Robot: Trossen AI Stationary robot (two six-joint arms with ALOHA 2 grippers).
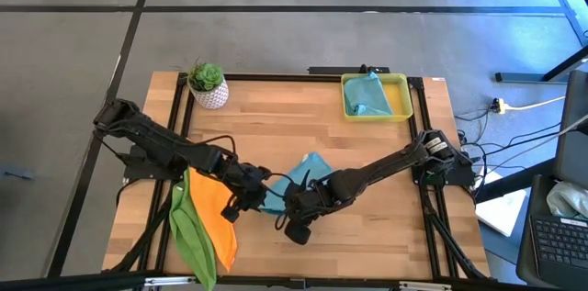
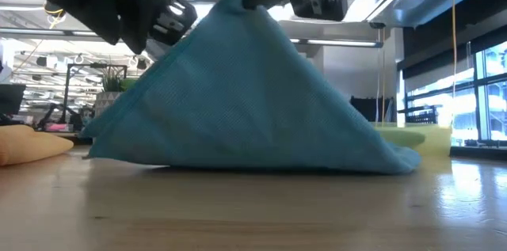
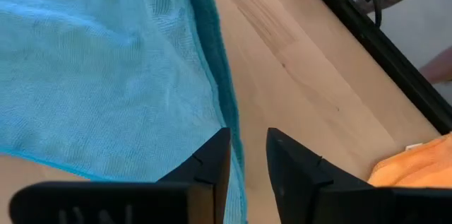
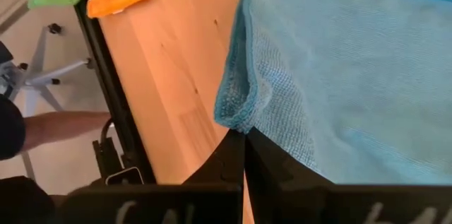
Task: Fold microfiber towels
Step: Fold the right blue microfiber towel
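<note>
Near the front middle of the counter (image 1: 367, 199), the right gripper (image 1: 296, 232) is clamped shut on an edge of a teal towel (image 1: 299, 181), its two dark fingers pressed together with the cloth's folded hem pinched between them. In the low view that towel (image 2: 238, 100) hangs from the pinch like a tent, its peak lifted and its lower edge spread on the wood. Just beside it, the left gripper (image 1: 246, 205) has its fingers (image 3: 212, 167) parted by a narrow gap; the towel's edge runs down toward that gap, but they do not squeeze it.

Left of the grippers, an orange towel (image 1: 213, 213) lies on the counter, and a lime green towel (image 1: 191, 234) lies along its outer side, draping toward the front edge. At the far right corner a yellow tray (image 1: 397, 100) holds another teal towel (image 1: 367, 96), bunched up. A small potted plant (image 1: 208, 84) stands at the far left corner. In the right wrist view a person's bare limb shows beyond the counter's edge.
</note>
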